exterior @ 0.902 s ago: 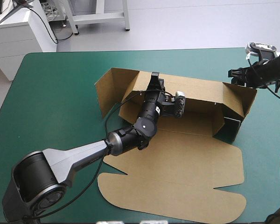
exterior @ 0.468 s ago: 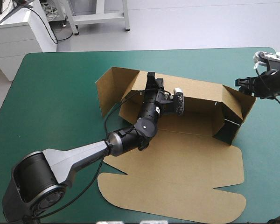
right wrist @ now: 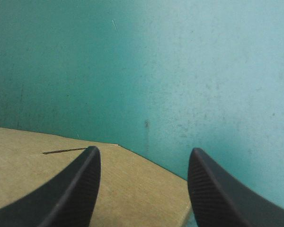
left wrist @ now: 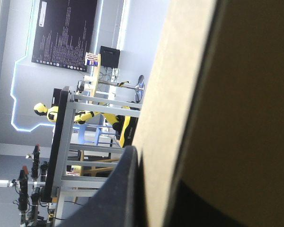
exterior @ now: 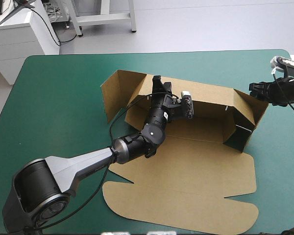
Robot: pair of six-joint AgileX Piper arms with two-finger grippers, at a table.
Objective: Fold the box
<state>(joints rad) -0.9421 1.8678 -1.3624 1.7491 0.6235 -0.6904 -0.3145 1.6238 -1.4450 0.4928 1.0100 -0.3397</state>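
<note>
Teal-green cover (exterior: pixel 59 98), brown box (exterior: pixel 196 171), left tool (exterior: pixel 158 82) pinching its wall

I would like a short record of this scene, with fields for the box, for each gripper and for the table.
box: brown box, partly folded; far wall and both end flaps raised, lid flat toward the table's near edge
left gripper: left gripper shut on the box's far wall, board between its fingers
right gripper: right gripper open, at the box's right end, gripping nothing
table: table with teal-green cover, box near its middle
</note>
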